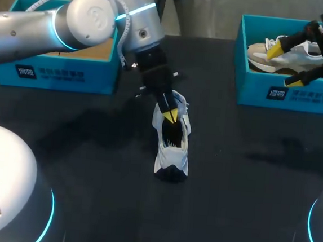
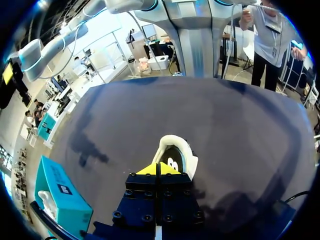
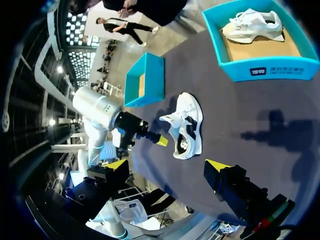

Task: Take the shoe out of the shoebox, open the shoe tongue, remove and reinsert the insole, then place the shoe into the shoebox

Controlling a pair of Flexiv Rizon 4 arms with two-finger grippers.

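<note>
A white shoe (image 1: 173,147) with a dark inside stands upright on the black table (image 1: 247,179), midway between the two boxes. My left gripper (image 1: 171,115) is shut, its yellow tips in the air above the shoe's opening by the tongue. In the left wrist view the tips (image 2: 157,169) are pressed together just short of the shoe's collar (image 2: 175,150), with nothing visible between them. My right gripper (image 1: 286,65) hangs open above the right teal shoebox (image 1: 288,95), holding nothing. The right wrist view shows its fingers (image 3: 217,166) wide apart, high above the shoe (image 3: 187,125).
A second white and beige shoe (image 1: 280,55) lies in the right shoebox. The left teal shoebox (image 1: 58,69) shows only its cardboard floor, partly hidden by my left arm. Bare table lies in front of the shoe.
</note>
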